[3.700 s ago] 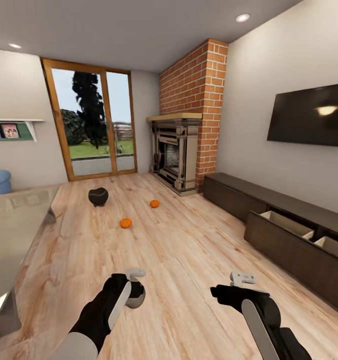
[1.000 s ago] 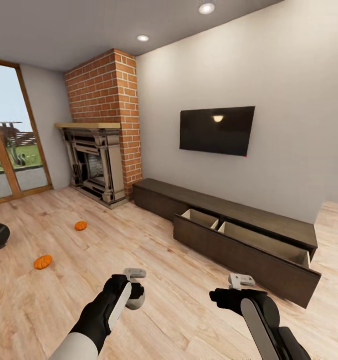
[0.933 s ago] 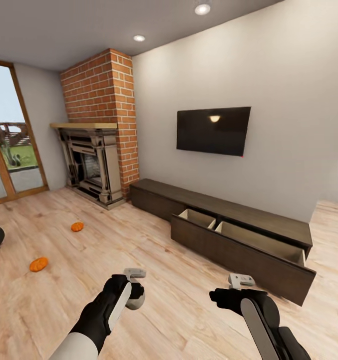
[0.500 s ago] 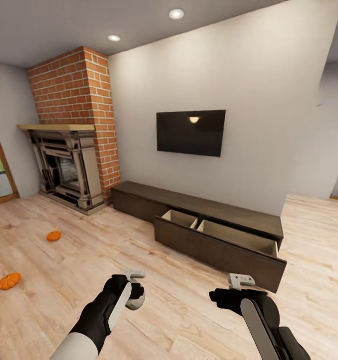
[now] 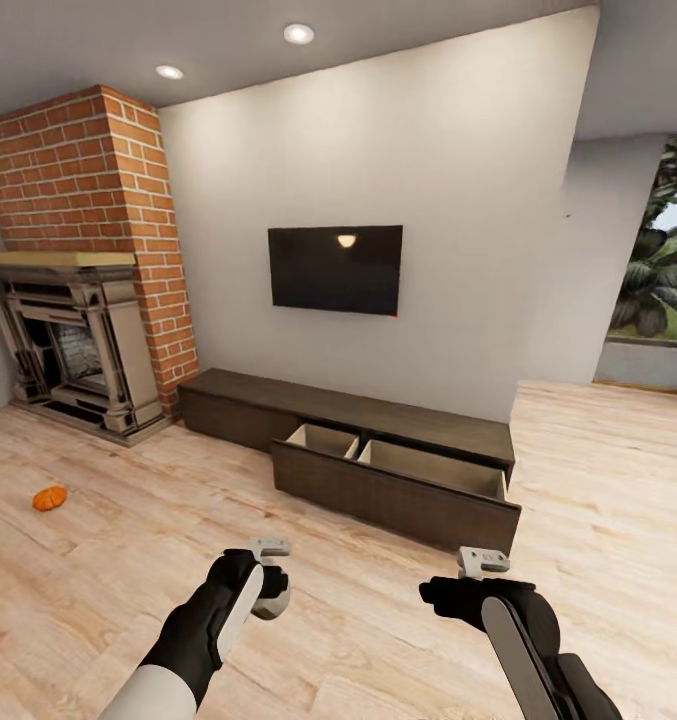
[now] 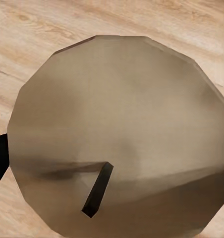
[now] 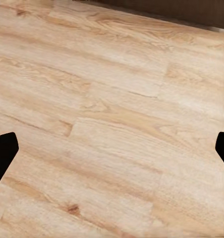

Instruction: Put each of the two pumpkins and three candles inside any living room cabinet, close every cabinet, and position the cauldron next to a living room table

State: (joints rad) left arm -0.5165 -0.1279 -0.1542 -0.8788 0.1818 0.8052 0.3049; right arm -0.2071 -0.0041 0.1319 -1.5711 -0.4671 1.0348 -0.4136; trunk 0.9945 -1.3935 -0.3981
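A ribbed orange pumpkin [image 5: 49,497] lies on the wood-plank floor [image 5: 598,470] near the brick fireplace [image 5: 73,340], well apart from the long dark wooden cabinet [image 5: 353,455], whose drawer stands open showing pale compartments against the white wall under the black TV [image 5: 335,269]. The left claw [image 5: 270,575] grips a stubby pale candle [image 6: 117,134] with a dark wick. The right claw [image 5: 481,562] hangs spread wide over bare planks.

Cabinet [image 5: 378,490] drawers open (pumpkin [image 5: 49,497] on floor).
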